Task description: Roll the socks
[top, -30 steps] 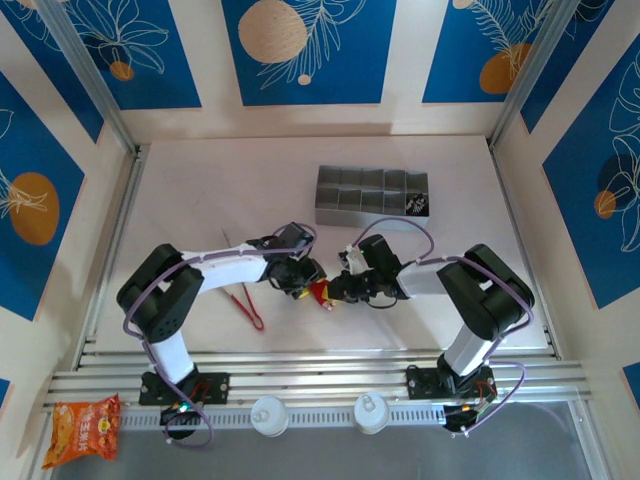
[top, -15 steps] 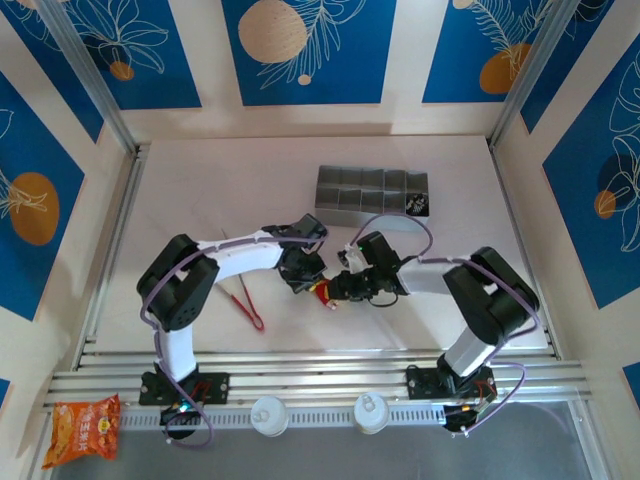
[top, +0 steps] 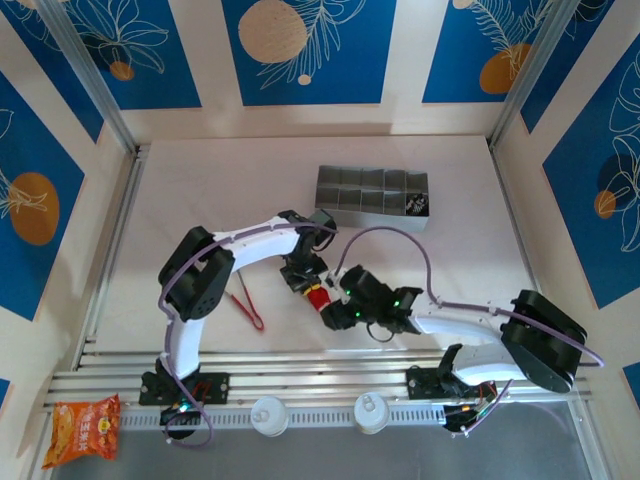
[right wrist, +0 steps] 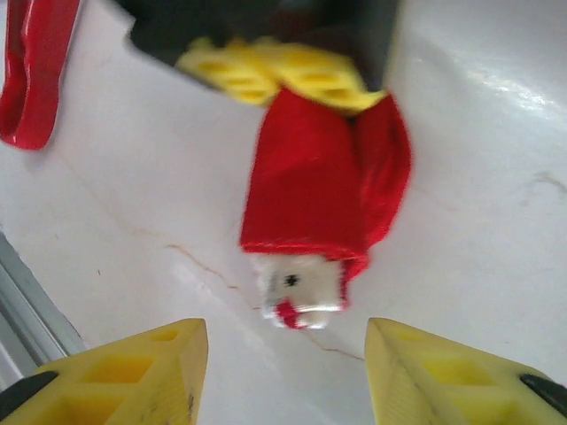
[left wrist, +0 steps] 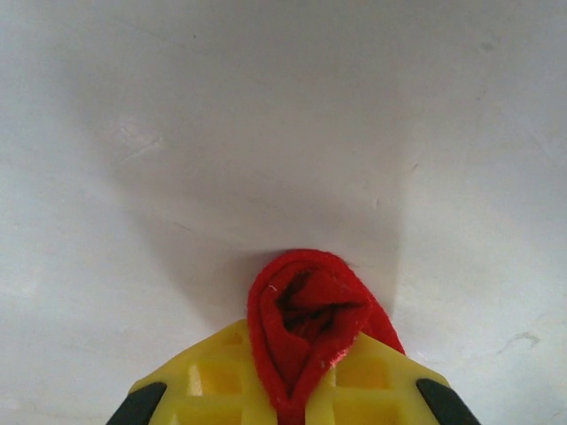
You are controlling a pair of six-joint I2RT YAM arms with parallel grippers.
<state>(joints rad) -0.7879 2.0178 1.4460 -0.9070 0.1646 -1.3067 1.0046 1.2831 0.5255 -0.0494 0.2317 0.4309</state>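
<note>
A bright red sock (top: 316,297) lies folded in the middle of the white table. My left gripper (top: 304,279) is shut on its far end. In the left wrist view the red sock (left wrist: 306,323) bulges out between the closed yellow fingers (left wrist: 221,381). In the right wrist view the red sock (right wrist: 319,168) hangs out of the left gripper's yellow fingers (right wrist: 275,71), its white trim (right wrist: 299,290) toward me. My right gripper (right wrist: 288,354) stands open just short of that trim, touching nothing. From above, the right gripper (top: 331,315) sits just near-right of the sock.
Red-handled tongs (top: 247,305) lie left of the sock and show as the tongs (right wrist: 35,71) in the right wrist view. A grey compartment tray (top: 370,212) stands at the back, a dark item (top: 417,204) in its right end. A snack bag (top: 85,425) lies beyond the near rail.
My left gripper closed on the red sock's far end. The right gripper let go, opened and drew back toward the near edge as its arm swung low.
</note>
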